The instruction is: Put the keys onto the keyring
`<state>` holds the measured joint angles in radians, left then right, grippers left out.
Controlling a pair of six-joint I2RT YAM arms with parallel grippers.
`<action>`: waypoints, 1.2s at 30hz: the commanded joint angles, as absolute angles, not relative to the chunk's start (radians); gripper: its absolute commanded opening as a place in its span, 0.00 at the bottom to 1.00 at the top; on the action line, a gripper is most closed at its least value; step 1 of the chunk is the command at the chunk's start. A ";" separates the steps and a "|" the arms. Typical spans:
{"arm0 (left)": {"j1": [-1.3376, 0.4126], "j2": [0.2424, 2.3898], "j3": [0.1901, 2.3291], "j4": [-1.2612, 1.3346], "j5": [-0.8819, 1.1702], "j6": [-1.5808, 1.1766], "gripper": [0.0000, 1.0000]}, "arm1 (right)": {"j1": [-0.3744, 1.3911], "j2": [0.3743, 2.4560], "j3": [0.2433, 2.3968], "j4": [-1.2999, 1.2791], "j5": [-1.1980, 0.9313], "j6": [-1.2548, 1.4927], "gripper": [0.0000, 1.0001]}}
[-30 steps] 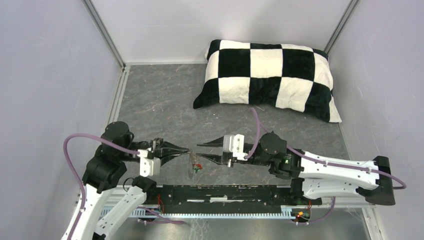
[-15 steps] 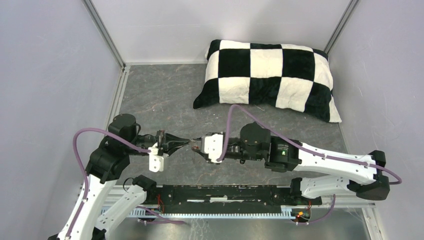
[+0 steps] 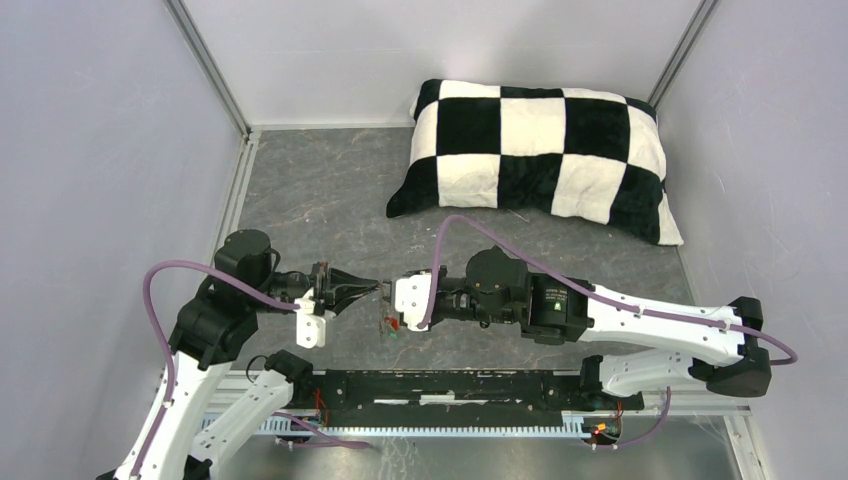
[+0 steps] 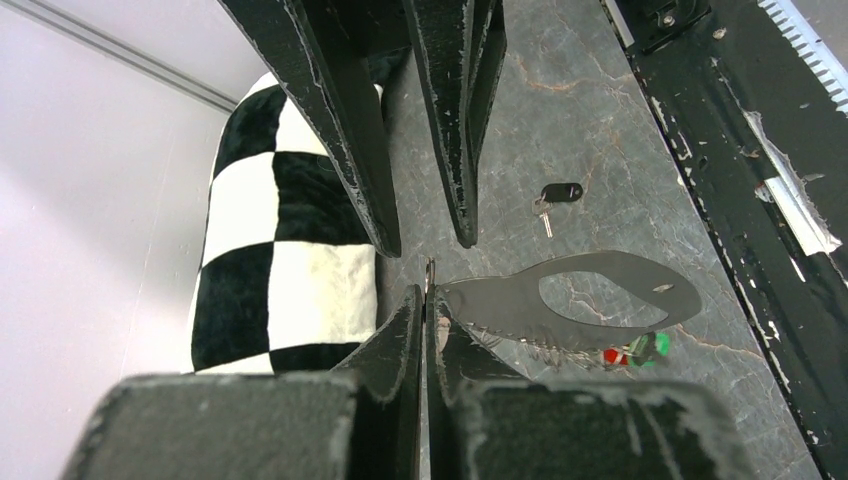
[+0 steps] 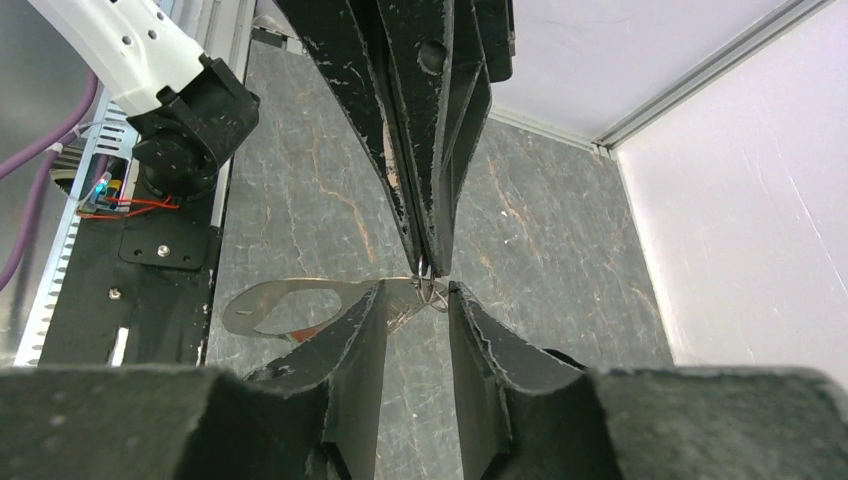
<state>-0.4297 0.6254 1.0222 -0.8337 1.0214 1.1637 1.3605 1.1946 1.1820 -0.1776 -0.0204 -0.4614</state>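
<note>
My left gripper (image 4: 427, 295) is shut on the thin wire ring at the narrow end of the keyring (image 4: 570, 300), a flat grey fob held in the air. The red and green key tags (image 4: 630, 352) hang under the fob; they show in the top view (image 3: 393, 325). The black-tagged key (image 4: 558, 193) lies alone on the table beyond. My right gripper (image 5: 418, 288) is open, facing the left gripper (image 5: 425, 200), with its fingertips either side of the wire ring (image 5: 430, 292). In the top view the two grippers meet tip to tip (image 3: 383, 290).
A black-and-white checked pillow (image 3: 540, 155) lies at the back right. A black rail (image 3: 450, 385) runs along the near table edge between the arm bases. White walls close in the left, back and right sides.
My right gripper has reached left and rolled, so its open fingers now flank the ring held by the left gripper. The left gripper has stayed at about the same height, still holding the keyring.
</note>
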 commanded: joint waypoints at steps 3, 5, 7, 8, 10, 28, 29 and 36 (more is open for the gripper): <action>-0.431 0.617 1.063 -0.822 1.043 1.189 0.02 | 1.367 1.199 1.200 -0.102 -0.006 -0.460 0.32; -0.431 0.617 1.064 -0.822 1.049 1.185 0.02 | 1.368 1.203 1.203 -0.103 -0.006 -0.460 0.30; -0.431 0.620 1.067 -0.822 1.051 1.181 0.02 | 1.368 1.210 1.210 -0.107 -0.006 -0.460 0.29; -0.431 0.619 1.070 -0.823 1.052 1.180 0.02 | 1.368 1.213 1.213 -0.110 -0.006 -0.461 0.29; -0.431 0.622 1.074 -0.824 1.051 1.175 0.02 | 1.368 1.220 1.219 -0.116 -0.006 -0.462 0.29; -0.431 0.614 1.065 -0.821 1.063 1.154 0.02 | 1.369 1.209 1.203 -0.063 0.021 -0.441 0.21; -0.431 0.613 1.065 -0.821 1.064 1.155 0.02 | 1.368 1.210 1.204 -0.064 0.020 -0.441 0.20; -0.431 0.607 1.063 -0.822 1.079 1.133 0.02 | 1.370 1.219 1.203 -0.055 0.021 -0.444 0.01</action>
